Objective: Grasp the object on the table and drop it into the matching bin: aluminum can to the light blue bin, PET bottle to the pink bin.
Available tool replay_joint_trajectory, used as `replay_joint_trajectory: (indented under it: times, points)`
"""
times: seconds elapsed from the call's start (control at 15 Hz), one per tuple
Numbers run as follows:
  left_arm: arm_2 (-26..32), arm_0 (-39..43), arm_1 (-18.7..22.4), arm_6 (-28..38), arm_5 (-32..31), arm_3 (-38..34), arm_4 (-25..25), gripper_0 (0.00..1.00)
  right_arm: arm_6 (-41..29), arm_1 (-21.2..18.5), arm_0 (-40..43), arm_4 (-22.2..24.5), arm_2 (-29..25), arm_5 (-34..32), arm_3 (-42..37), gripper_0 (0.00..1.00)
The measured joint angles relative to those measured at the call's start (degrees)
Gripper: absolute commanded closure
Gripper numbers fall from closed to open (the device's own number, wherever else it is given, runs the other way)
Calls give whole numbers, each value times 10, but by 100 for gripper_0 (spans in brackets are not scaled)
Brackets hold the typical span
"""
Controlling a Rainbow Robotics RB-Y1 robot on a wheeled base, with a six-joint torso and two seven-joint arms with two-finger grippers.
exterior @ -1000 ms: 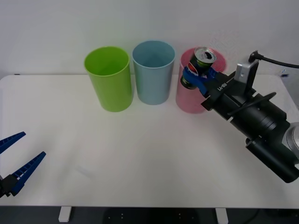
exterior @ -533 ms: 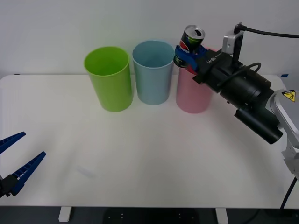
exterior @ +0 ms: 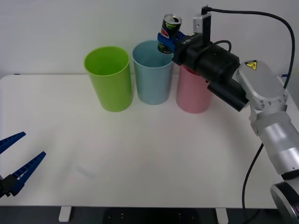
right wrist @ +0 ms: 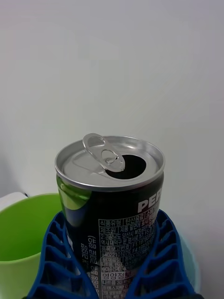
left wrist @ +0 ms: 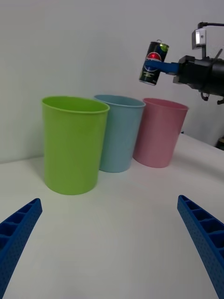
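My right gripper [exterior: 167,40] is shut on the aluminum can [exterior: 170,31], a dark can with a silver top and a red-and-blue logo. It holds the can upright in the air, high over the right rim of the light blue bin [exterior: 153,72]. The pink bin [exterior: 191,92] stands just to the right, under the arm. In the right wrist view the can [right wrist: 112,205] sits between the blue ribbed fingers [right wrist: 53,261], its pull tab lifted. The left wrist view shows the can [left wrist: 154,63] well above the bins' rims. My left gripper [exterior: 17,161] rests open at the table's near left corner.
A lime green bin [exterior: 109,79] stands left of the light blue one; the three bins form a row at the back of the white table [exterior: 154,154]. The right arm's black forearm [exterior: 219,70] reaches over the pink bin. A plain wall lies behind.
The right gripper has carried the can to the left, from over the pink bin to over the light blue bin's right rim. The left gripper has not moved.
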Motion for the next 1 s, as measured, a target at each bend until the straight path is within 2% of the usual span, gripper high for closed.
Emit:
replay_joint_trajectory:
  times: [0.2,0.47,0.6,0.87,0.93,1.0]
  points:
    - [0,0,0,0,0,0,0,0,6,36,-67,25,-18,0,95,100]
    - [0,0,0,0,0,0,0,0,19,92,-154,85,-79,14,219,100]
    - [0,0,0,0,0,0,0,0,24,103,-173,89,-84,28,247,100]
    - [0,0,0,0,0,0,0,0,32,105,-175,90,-84,37,251,100]
    - [0,0,0,0,0,0,0,0,34,105,-175,90,-84,37,250,79]
    - [0,0,0,0,0,0,0,0,36,105,-175,90,-83,37,250,0]
